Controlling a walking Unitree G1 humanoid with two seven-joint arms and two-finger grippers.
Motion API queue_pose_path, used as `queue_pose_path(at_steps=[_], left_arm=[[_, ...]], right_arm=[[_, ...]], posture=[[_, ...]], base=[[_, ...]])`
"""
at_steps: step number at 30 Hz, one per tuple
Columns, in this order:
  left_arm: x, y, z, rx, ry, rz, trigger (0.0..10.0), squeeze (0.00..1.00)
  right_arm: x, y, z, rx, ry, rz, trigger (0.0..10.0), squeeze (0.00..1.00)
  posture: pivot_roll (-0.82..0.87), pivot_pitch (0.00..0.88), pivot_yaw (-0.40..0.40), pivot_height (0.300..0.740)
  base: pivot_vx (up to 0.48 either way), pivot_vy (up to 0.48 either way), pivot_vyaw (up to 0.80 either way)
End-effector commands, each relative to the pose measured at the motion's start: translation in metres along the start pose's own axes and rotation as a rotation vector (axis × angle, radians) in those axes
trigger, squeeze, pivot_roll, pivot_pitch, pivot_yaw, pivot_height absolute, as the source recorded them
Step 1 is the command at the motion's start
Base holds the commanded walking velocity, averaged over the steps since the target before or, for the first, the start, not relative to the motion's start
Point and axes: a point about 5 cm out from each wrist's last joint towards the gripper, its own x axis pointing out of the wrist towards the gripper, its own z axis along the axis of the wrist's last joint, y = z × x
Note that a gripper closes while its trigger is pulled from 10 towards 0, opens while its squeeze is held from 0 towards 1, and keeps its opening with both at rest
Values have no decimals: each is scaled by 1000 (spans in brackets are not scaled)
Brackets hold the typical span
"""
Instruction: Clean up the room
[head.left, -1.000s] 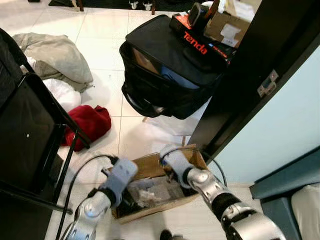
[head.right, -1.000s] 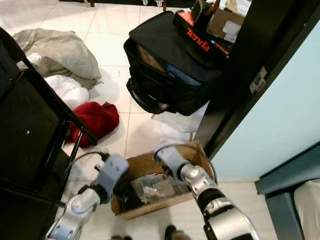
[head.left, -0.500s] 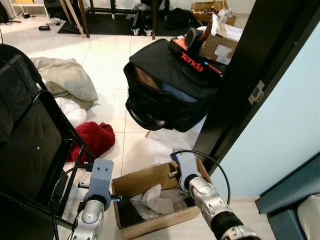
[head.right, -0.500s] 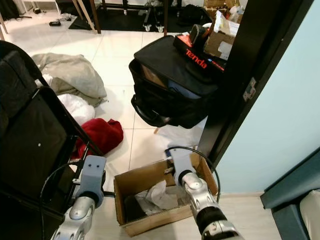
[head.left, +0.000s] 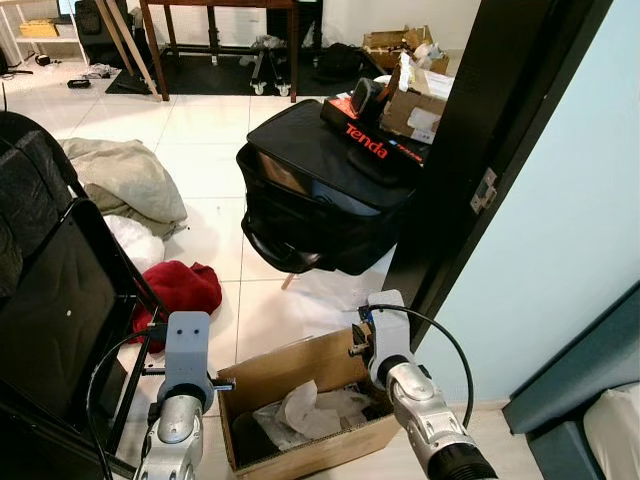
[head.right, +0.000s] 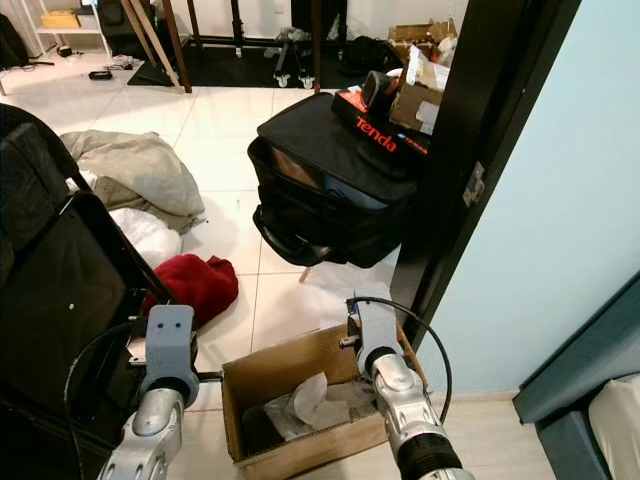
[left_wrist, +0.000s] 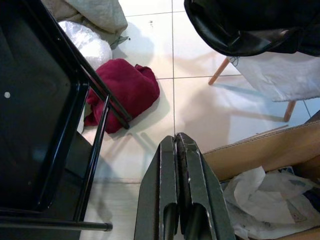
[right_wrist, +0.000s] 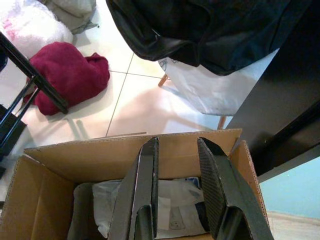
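Observation:
A brown cardboard box (head.left: 285, 367) stands open on the tiled floor at my feet, with crumpled white paper and plastic (head.left: 300, 410) inside. My right gripper (right_wrist: 177, 145) is open over the box's far side with nothing between its fingers; its arm (head.left: 395, 370) rises at the box's right edge. My left gripper (left_wrist: 175, 141) is shut and empty, above the floor just left of the box, and its arm (head.left: 186, 390) stands beside the box's left wall. A red cloth (head.left: 182, 288) lies on the tiles beyond the left arm.
A big black bag (head.left: 320, 195) with a red Tenda carton (head.left: 368, 142) on top stands ahead. A dark door frame (head.left: 480, 160) rises at the right. A black folding chair (head.left: 55, 300) is close on the left. Beige clothing (head.left: 125, 175) and a white plastic bag (head.left: 140, 240) lie farther left.
Both arms have lifted out of the box, where they reached one second ago; the left one now stands left of it. The head view has tilted up and shows more of the room.

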Motion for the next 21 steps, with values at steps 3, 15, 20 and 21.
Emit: queue_pose_path(at_steps=[3, 15, 20, 21], left_arm=[[-2, 3, -1, 8, 3, 3, 10000, 0], [-6, -8, -2, 0, 5, -60, 10000, 0], [-8, -14, -3, -5, 11, -98, 10000, 0], [-8, -15, -3, -1, 8, -105, 10000, 0]], right_arm=[[-3, -3, -7, 9, 31, -2, 10000, 0], [-7, -5, -8, 33, 50, -19, 10000, 0], [-8, -6, -10, 53, 65, -25, 10000, 0], [-8, -6, -10, 56, 69, -25, 10000, 0]], posture=[[-38, 106, -45, 740], [-42, 99, -40, 740], [-43, 91, -34, 740], [-46, 89, -32, 740]], base=[[0, 0, -646], [0, 0, -800], [0, 0, -800], [0, 0, -800]])
